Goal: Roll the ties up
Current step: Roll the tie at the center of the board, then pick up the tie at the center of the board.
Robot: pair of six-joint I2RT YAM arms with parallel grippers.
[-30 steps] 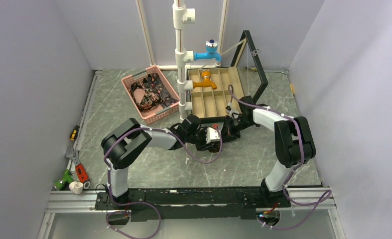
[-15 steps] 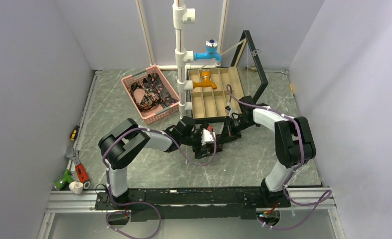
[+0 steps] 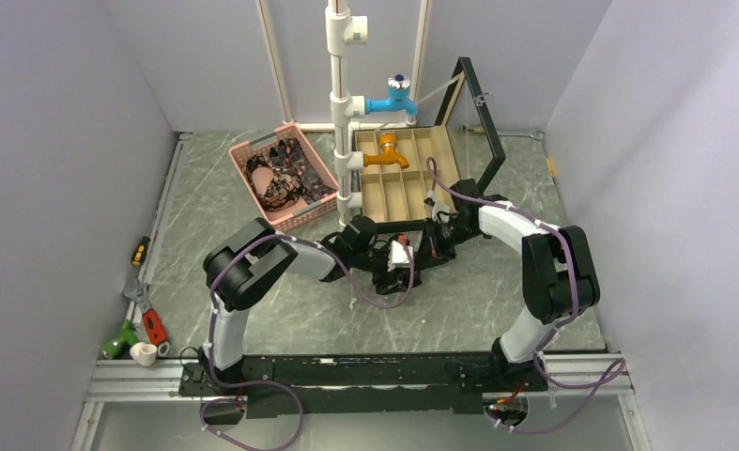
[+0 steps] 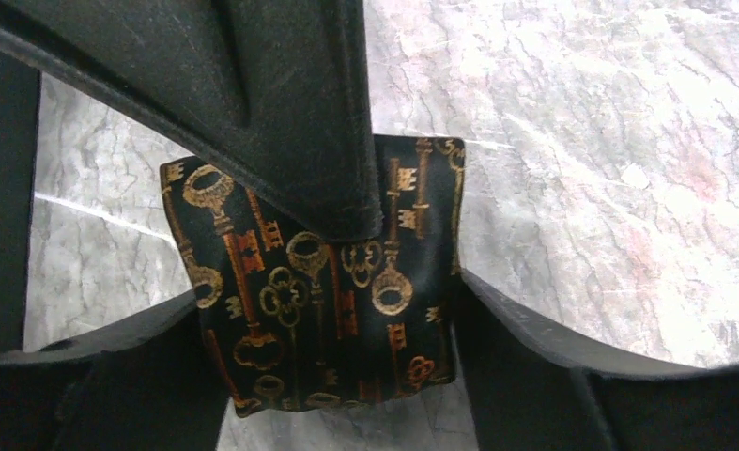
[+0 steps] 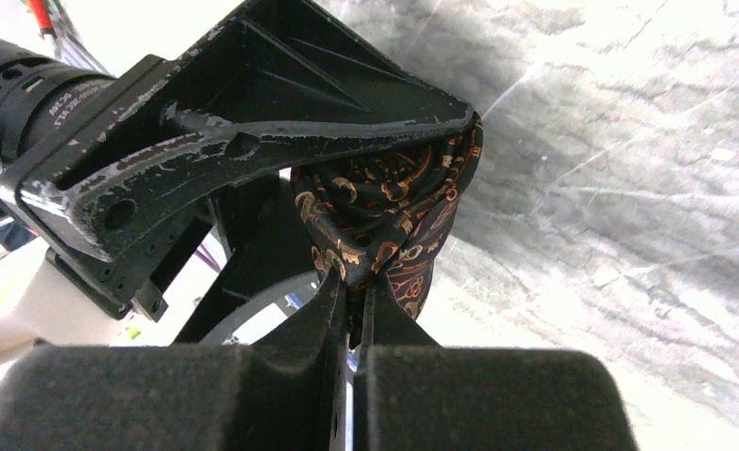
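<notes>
A rolled tie (image 4: 318, 301), black with gold and orange keys, sits between the fingers of my left gripper (image 4: 328, 376), which are closing on both its sides just above the marble table. My right gripper (image 5: 354, 301) is shut on a fold of the same tie (image 5: 384, 216). One of its fingers (image 4: 290, 113) reaches over the roll from above. In the top view both grippers meet before the wooden box, left (image 3: 395, 265) and right (image 3: 422, 252), and the tie is hidden between them. More patterned ties (image 3: 285, 174) lie in the pink basket (image 3: 253, 150).
An open wooden box with compartments (image 3: 405, 188) stands just behind the grippers. A white pipe stand (image 3: 340, 113) with blue and orange taps rises beside it. Small tools (image 3: 145, 319) lie at the table's left edge.
The left arm's elbow has swung slightly right and its wrist has turned. Both grippers have stayed together on the tie in front of the box.
</notes>
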